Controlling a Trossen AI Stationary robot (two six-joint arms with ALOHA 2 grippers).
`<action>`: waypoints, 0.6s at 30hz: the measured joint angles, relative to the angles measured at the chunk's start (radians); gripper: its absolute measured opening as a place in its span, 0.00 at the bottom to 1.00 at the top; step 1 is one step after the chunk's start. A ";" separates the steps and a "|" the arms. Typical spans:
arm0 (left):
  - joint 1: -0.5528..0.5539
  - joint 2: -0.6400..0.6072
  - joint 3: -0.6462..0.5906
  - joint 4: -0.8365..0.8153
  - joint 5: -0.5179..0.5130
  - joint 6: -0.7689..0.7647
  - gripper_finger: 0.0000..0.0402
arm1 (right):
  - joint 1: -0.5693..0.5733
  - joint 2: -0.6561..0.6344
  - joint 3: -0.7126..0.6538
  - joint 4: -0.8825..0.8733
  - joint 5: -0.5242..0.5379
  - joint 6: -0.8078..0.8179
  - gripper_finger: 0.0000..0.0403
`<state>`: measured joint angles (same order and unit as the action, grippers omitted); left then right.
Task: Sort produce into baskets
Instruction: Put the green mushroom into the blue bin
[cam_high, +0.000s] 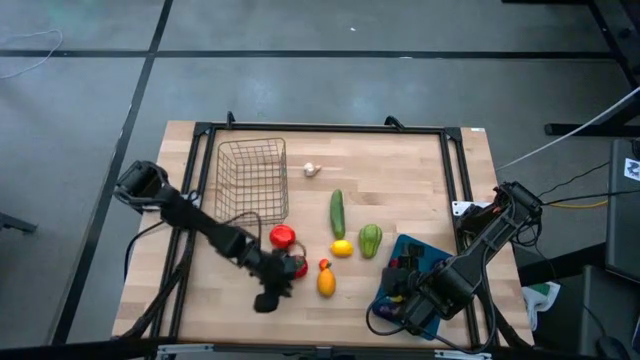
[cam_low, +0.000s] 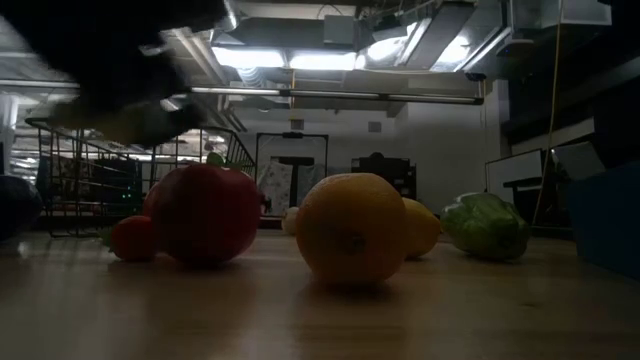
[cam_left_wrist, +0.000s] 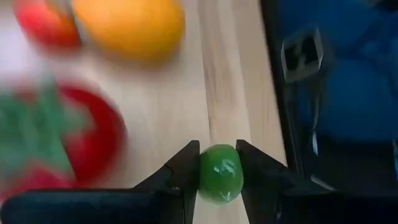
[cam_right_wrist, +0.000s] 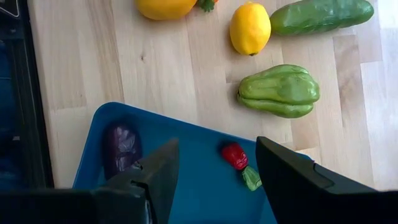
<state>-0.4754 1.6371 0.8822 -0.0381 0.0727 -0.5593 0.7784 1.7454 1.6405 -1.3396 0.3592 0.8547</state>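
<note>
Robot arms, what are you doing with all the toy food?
The left pincer is shut on a small green piece, near the red tomato and the orange. The right pincer hangs open over the blue tray, which already holds a dark purple eggplant and a little red piece. The wire basket looks empty. A cucumber, lemon, green pepper and garlic wait on the table.

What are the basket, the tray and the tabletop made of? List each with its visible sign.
Basket: thin metal wire, apparently; open silvery grid walls.
Tray: probably moulded plastic; smooth, uniform blue, rounded corner.
Tabletop: wood, likely laminated planks; pale grain and straight seams, matte finish.
</note>
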 joint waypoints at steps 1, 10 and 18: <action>0.019 0.000 0.000 0.031 0.000 0.025 0.24 | 0.000 0.000 0.000 0.000 0.000 0.000 0.52; 0.160 0.000 0.000 0.358 -0.015 0.188 0.24 | 0.000 0.000 0.000 0.000 0.152 -0.004 0.52; 0.246 0.000 0.000 0.606 -0.119 0.169 0.24 | -0.009 0.000 0.000 0.035 0.390 -0.053 0.52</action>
<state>-0.2299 1.6371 0.8822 0.5680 -0.0466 -0.3904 0.7696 1.7454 1.6402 -1.3049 0.7489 0.8017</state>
